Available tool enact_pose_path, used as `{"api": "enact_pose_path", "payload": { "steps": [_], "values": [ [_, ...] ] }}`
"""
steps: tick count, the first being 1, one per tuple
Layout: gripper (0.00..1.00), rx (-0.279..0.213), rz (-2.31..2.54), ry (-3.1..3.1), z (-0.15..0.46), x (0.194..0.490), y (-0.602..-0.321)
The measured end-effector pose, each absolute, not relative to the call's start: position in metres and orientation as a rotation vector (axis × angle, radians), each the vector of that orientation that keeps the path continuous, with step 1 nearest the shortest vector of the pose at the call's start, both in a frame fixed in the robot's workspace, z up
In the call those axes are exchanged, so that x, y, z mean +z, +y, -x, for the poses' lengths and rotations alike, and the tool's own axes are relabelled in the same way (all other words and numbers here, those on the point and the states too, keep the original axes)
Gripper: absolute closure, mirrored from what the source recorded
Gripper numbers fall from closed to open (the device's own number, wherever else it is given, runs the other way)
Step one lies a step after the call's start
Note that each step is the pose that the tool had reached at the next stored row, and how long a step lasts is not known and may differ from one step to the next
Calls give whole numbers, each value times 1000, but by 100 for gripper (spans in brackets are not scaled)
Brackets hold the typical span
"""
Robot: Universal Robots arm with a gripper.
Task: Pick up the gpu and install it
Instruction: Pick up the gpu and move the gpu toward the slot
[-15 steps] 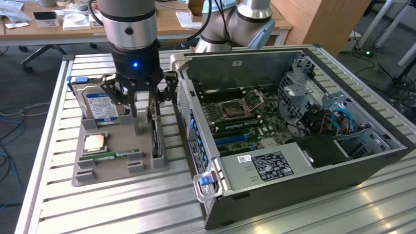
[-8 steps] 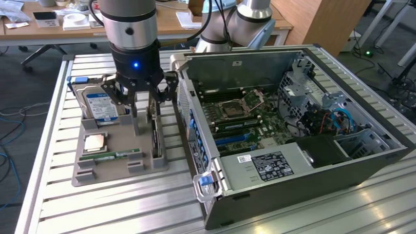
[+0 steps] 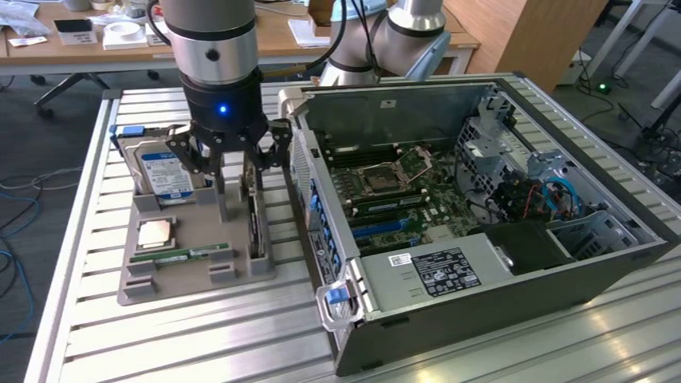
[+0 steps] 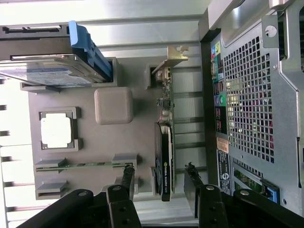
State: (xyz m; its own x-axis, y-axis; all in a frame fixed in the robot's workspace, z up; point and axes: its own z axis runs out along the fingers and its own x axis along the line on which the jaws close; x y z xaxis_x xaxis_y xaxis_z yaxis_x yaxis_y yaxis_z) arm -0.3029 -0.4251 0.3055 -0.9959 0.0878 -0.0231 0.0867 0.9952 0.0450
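The gpu (image 3: 255,219) stands on its edge in the right-hand slot of a grey holder tray (image 3: 159,287), just beside the open computer case (image 3: 479,263). In the wrist view the gpu (image 4: 165,142) is a thin green card with a black cooler and a silver bracket at its far end. My gripper (image 3: 236,163) hangs open right above it. One finger (image 4: 127,175) is on the tray side of the card and the other finger (image 4: 191,172) is on the case side, neither touching it.
The tray also holds a hard drive (image 3: 165,171) with a blue-white label, a processor chip (image 3: 158,231) and a narrow memory stick (image 3: 181,255). The case lies open with its motherboard (image 3: 394,191) exposed. Everything rests on a slatted aluminium table (image 3: 159,351).
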Motion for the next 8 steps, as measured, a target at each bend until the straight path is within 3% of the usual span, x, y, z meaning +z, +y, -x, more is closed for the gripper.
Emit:
{"api": "enact_pose_path", "payload": {
  "steps": [8],
  "values": [
    [45,69,-136,3113,303,303,-425]
  ]
}}
